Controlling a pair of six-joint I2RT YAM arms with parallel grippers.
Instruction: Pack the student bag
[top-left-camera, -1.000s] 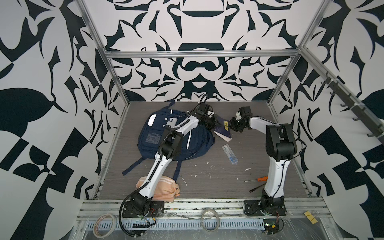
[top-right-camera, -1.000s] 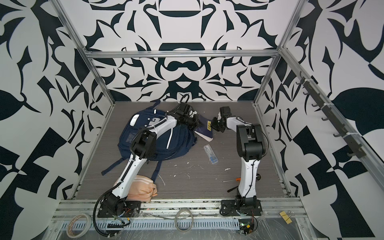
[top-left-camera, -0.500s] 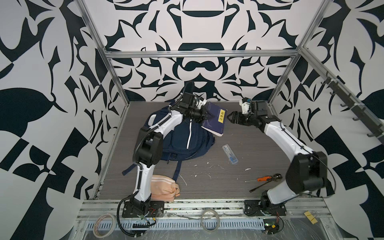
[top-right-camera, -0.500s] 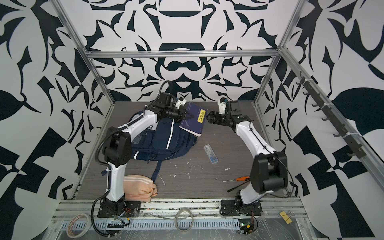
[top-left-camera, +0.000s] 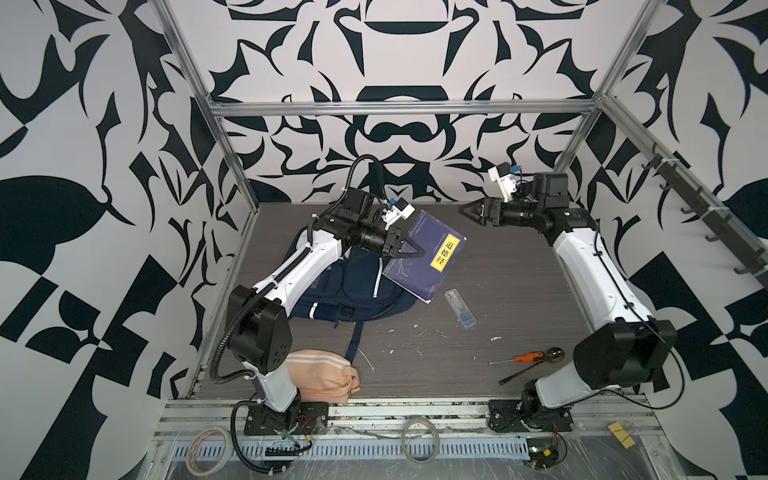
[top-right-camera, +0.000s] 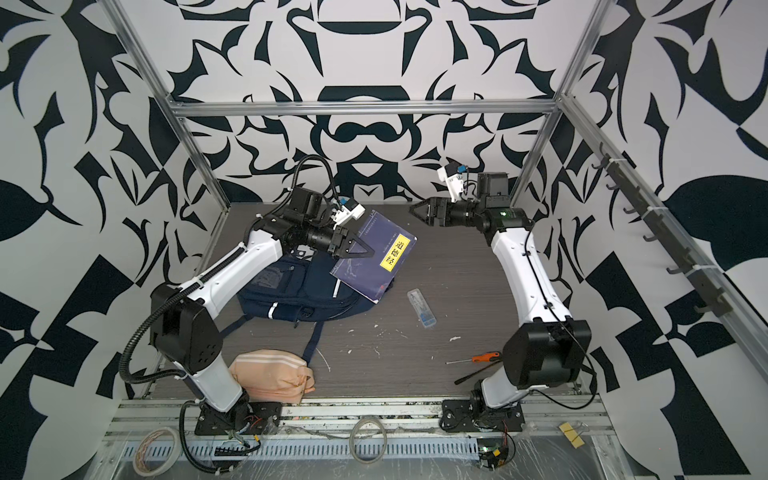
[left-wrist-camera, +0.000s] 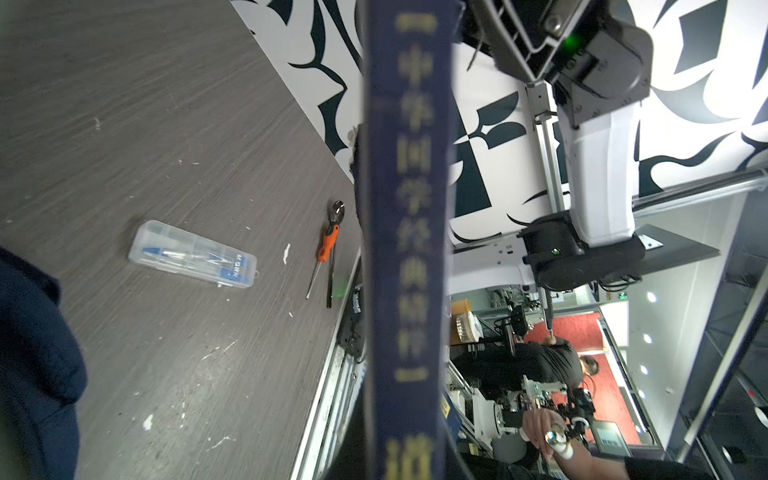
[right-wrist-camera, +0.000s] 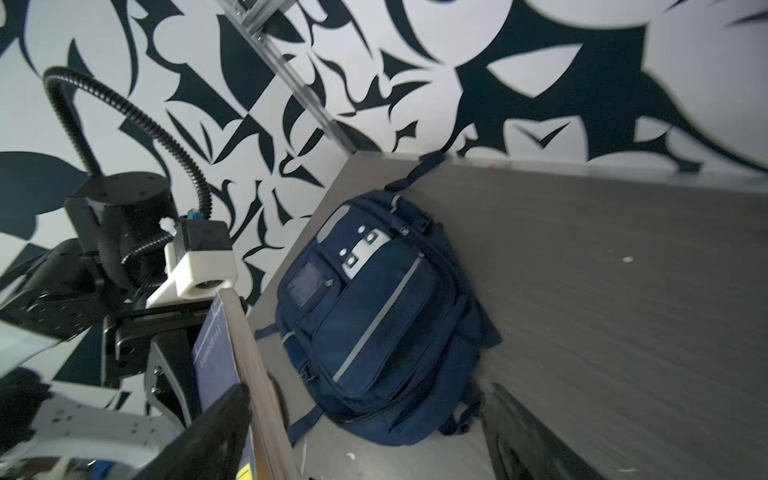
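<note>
- Right end effector (top-left-camera: 467, 214) has released, jaws wide, with the book (top-left-camera: 432, 270) now well apart from it.
- Left end effector (top-left-camera: 415, 249) alone grips the book; the student bag (top-left-camera: 353, 291) lies below it, awaiting insertion.

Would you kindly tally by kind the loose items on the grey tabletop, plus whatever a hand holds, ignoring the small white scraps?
Bags: 2 (student bag, peach pouch)
Books: 1 (blue book, gripped by the left hand)
Cases: 1 (clear case)
Slim tools: 2 (orange-handled screwdriver, dark rod)
Total: 6
</note>
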